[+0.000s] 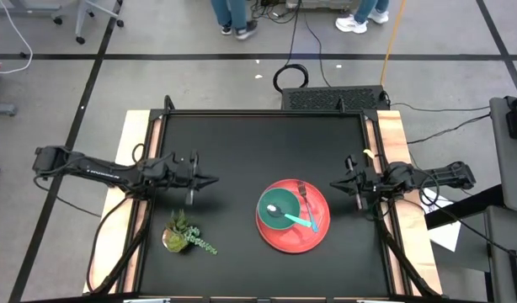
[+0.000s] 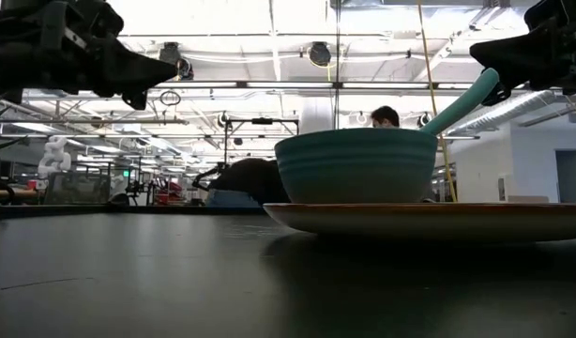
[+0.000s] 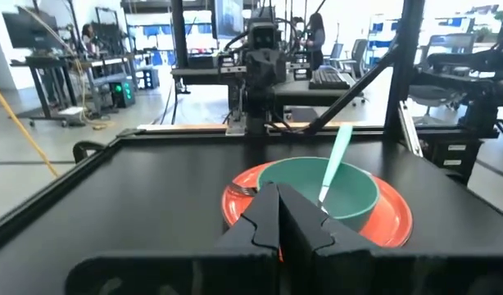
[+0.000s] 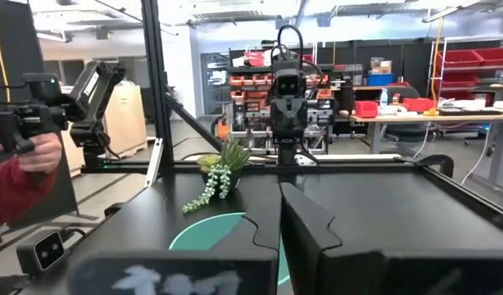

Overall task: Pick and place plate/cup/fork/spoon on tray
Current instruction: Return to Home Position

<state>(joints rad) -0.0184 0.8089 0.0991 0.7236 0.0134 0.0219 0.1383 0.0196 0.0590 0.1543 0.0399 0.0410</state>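
My left claw [image 1: 210, 179], tips together and empty, hovers over the table [image 1: 242, 143], left of the tray [image 1: 319, 236]. Cup [image 1: 275, 203] sits on the tray, spoon [image 1: 303, 221] in it, fork [image 1: 302, 194] beside it. My right claw [image 1: 336, 186], also together, is near the tray's right rim: I'd pull straight back, level, no dip

Left arm [image 1: 98, 171]: enters over left edge of table [image 1: 242, 143], stretched level toward centre, wrist straight.
Left gripper [image 1: 206, 179]: held above surface, inboard of left edge; fingers [image 3: 264, 220] pressed together, nothing btwn.
Right arm [image 1: 431, 177]: enters over right edge, mirrors left.
Right gripper [image 1: 336, 185]: raised, just inside right edge, tip toward centre; fingers [image 4: 309, 225] closed tip-to-tip, empty.
Grippers well apart, pointing at each other.
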